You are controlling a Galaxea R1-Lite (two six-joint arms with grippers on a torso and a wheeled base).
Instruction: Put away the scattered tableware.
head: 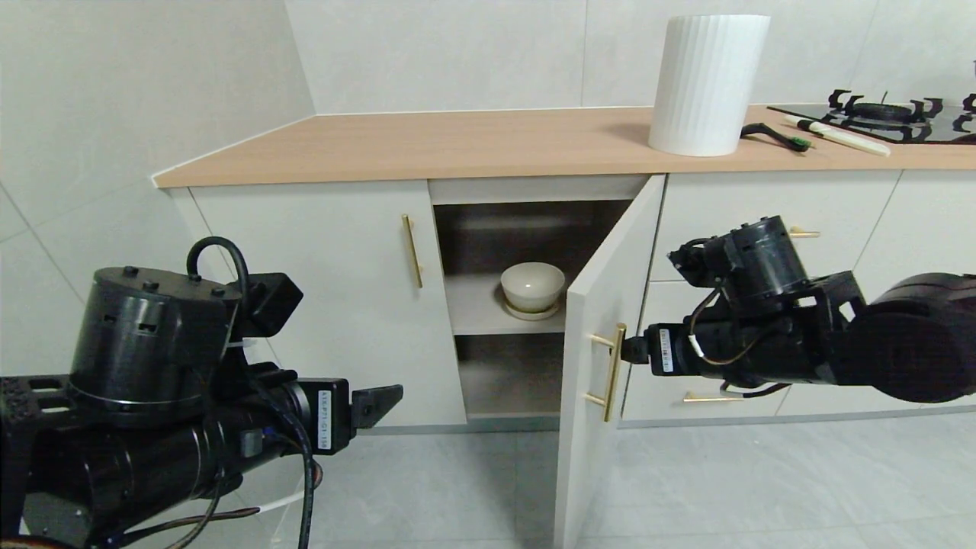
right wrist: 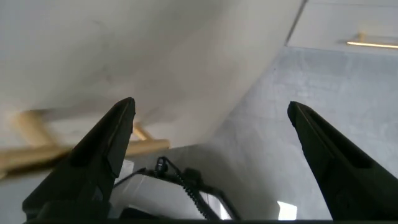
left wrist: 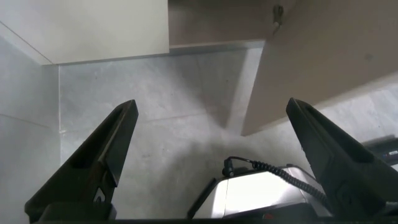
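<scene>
Pale glazed ceramic, by the look of it: one bowl [head: 532,285] sits on one shallow dish [head: 531,311] on the upper shelf [head: 480,309] of the open cupboard, photographed from my own head camera. I judge the bowl stiff, brittle and slick, with some weight to it. The safest hold would be across the rim, one finger inside and one outside. Lifting it would probably leave the loose dish behind.

The right gripper [right wrist: 210,106] is spread wide and holds nothing. It hangs just beside the brass handle [head: 612,371] of the cupboard door [head: 602,290], which stands swung out towards me. The left gripper [left wrist: 211,104], equally wide and empty, hangs low over the floor, well apart from the cupboard.

On the wooden worktop [head: 457,145] I count one tall white ribbed container [head: 707,84], one dark-handled tool [head: 774,137] and one pale knife [head: 839,137] near the hob [head: 884,114]. The knife and tool look light and rigid. I would take each by its handle, flat to the surface, since a thin handle could roll out of a loose pinch.

My count of tableware is one bowl and one dish inside the cupboard. Two utensils are out on the worktop, so I judge the job unfinished.
</scene>
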